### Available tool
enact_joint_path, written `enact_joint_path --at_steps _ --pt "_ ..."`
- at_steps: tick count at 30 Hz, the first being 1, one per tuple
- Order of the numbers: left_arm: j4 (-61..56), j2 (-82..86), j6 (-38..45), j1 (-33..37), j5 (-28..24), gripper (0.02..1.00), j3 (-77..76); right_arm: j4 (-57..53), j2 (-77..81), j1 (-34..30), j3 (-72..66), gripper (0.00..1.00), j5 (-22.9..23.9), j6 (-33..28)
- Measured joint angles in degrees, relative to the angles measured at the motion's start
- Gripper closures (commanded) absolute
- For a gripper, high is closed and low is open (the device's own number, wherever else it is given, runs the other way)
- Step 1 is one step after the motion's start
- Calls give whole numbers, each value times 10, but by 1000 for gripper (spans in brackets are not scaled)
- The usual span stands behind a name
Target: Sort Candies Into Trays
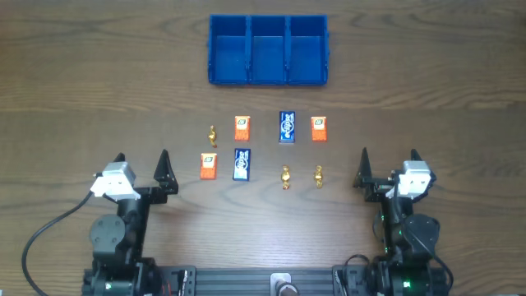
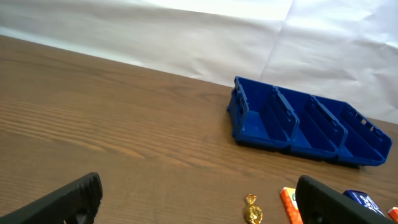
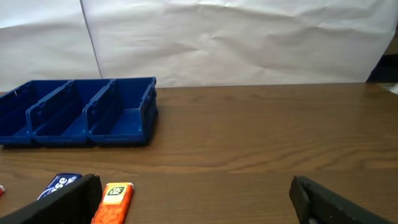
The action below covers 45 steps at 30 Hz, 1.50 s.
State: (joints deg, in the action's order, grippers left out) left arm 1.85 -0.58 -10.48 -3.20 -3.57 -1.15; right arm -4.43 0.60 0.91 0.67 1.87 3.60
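Loose on the wooden table (image 1: 82, 82), just in front of the blue three-compartment tray (image 1: 268, 78) and all outside it: three orange packets (image 1: 242, 127), two blue packets (image 1: 287, 127), three gold-wrapped sweets (image 1: 213, 136). Farther from the tray than these, one at either flank: left gripper (image 1: 142, 156) and right gripper (image 1: 389, 154), both spread wide, gripping nothing.

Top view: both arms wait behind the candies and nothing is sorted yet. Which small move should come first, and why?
Probably swing the left end effector toward the orange candy beside it. The end effector is open and holds nothing, that candy lies nearest to it, and the blue tray has all three compartments empty.
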Motion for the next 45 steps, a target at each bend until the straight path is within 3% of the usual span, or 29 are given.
enact_joint_path --at_steps 27,31,38,45 --pt "0 0 0 0 5 20 0 0 0 0 0 3 0 0" --pt "23 -12 0 0 -13 18 -13 0 0 0 0 3 0 0" --pt "116 -234 1 -37 -55 18 -194 0 0 -1 0 3 0 -2" --pt "219 -540 -5 -130 -35 18 -371 0 0 -1 0 3 -1 -2"
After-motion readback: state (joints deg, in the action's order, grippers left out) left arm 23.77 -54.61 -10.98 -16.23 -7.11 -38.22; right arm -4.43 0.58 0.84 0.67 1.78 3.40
